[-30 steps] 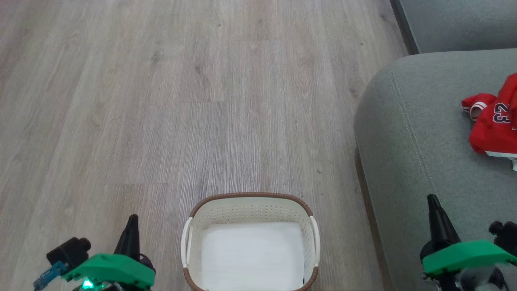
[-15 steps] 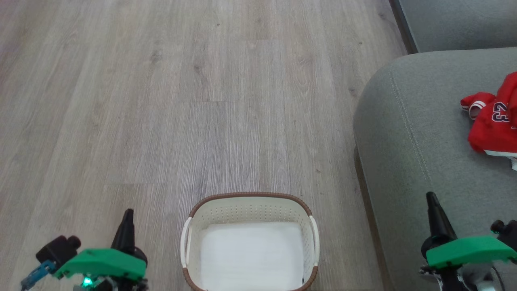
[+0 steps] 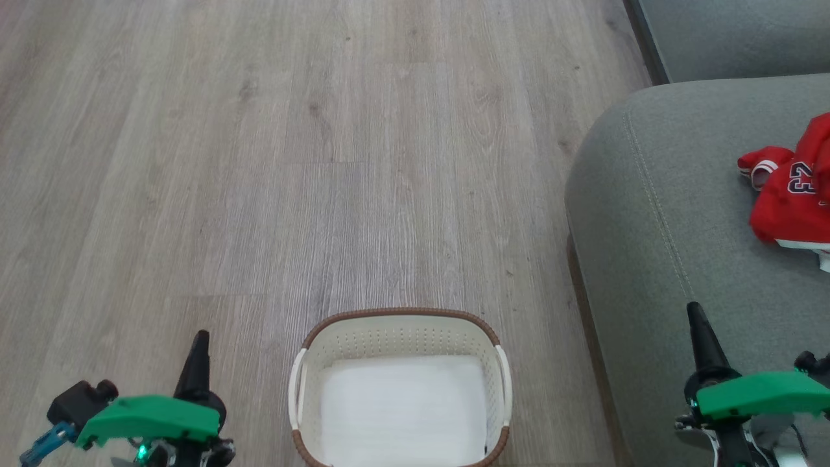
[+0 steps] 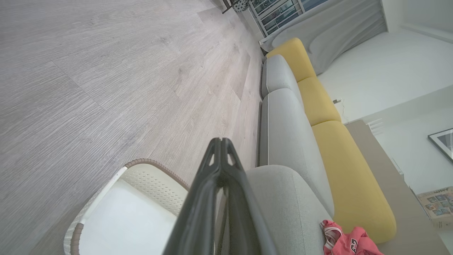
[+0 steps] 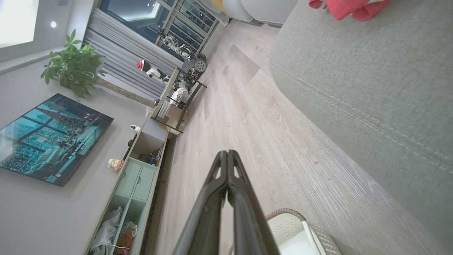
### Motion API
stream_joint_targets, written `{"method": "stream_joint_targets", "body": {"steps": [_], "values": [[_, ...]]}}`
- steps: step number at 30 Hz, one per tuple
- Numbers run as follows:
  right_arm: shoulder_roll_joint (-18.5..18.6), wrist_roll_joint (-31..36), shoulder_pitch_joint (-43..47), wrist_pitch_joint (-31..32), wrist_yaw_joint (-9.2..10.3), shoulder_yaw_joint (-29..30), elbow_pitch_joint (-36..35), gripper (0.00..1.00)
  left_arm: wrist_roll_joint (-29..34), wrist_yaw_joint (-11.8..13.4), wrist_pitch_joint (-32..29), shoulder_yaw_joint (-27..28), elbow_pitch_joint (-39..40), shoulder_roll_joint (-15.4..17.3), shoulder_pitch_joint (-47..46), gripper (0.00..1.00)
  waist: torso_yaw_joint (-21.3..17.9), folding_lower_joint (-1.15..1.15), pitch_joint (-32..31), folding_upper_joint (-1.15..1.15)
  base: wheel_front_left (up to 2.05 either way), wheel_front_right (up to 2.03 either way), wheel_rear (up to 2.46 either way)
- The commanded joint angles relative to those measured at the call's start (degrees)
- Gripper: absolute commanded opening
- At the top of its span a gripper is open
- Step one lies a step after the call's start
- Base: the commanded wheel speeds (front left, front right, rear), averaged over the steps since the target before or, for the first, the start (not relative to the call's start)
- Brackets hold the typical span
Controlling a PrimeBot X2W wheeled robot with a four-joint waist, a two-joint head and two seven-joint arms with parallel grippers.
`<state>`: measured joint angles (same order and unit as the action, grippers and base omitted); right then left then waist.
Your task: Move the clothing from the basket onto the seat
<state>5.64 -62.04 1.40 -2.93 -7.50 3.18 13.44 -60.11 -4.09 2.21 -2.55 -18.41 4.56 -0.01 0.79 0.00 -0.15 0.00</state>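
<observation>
The cream basket (image 3: 400,327) with a brown rim stands on the floor at the bottom centre, its white bottom bare. Red clothing (image 3: 792,191) with white trim and a number lies bunched on the grey-green seat (image 3: 655,214) at the right edge; it also appears in the left wrist view (image 4: 348,242) and right wrist view (image 5: 348,7). My left gripper (image 3: 200,338) is shut, left of the basket over the floor, holding nothing. My right gripper (image 3: 695,310) is shut over the seat's near part, well short of the clothing. Both wrist views show the fingertips (image 4: 221,141) (image 5: 226,153) pressed together.
Pale wood-look floor (image 3: 324,162) stretches ahead and to the left. Another grey sofa cushion (image 3: 733,35) sits at the top right, with yellow back cushions (image 4: 339,152) behind. A low cabinet (image 5: 138,177), a plant (image 5: 70,65) and a picture (image 5: 49,138) line the far wall.
Both grippers have slid slightly up the head view, the left one also a little leftward. The basket and clothing lie as before.
</observation>
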Motion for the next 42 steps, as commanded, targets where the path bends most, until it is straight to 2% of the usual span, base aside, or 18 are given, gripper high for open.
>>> {"method": "stream_joint_targets", "body": {"steps": [1,42], "values": [[0.1,-1.7,-3.3,0.5,0.0,-0.2,-1.5,0.0,-1.7,-0.4,-0.5,2.2,2.3,0.1,-3.5,0.0,0.0,0.0,0.0,0.0,0.0,0.0,0.0],[-1.9,-25.4,-6.8,7.4,0.01,2.2,0.2,0.0,-26.5,-2.9,-7.2,7.8,4.0,-1.4,-5.7,0.0,-0.6,0.0,0.3,0.0,0.0,0.0,0.0]]}}
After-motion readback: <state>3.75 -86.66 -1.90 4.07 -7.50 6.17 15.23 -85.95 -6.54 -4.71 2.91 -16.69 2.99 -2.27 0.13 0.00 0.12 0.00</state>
